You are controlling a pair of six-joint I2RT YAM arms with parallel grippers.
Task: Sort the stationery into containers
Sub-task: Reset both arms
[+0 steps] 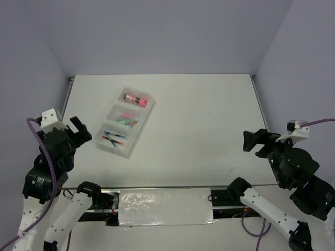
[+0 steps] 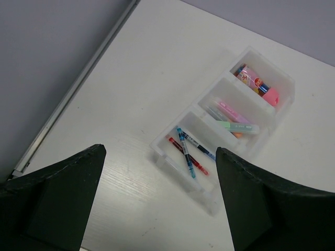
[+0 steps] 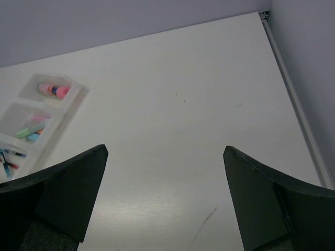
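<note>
The clear three-compartment tray (image 1: 111, 151) lies slanted on the white table, left of centre. Its far compartment holds the pink-red tube (image 1: 134, 99), the middle one several highlighters (image 1: 127, 121), the near one the thin blue and red pens (image 1: 112, 137). In the left wrist view the tray (image 2: 210, 204) shows the tube (image 2: 256, 84), highlighters (image 2: 233, 119) and pens (image 2: 189, 151). My left gripper (image 1: 79, 130) is open and empty, left of the tray. My right gripper (image 1: 254, 141) is open and empty, far right; its view shows the tray (image 3: 79, 93) at left.
The table's raised left rail (image 2: 78, 78) runs close beside my left gripper. The right rail (image 3: 293, 94) and back corner lie beyond my right gripper. A white taped strip (image 1: 165, 206) covers the near edge between the arm bases.
</note>
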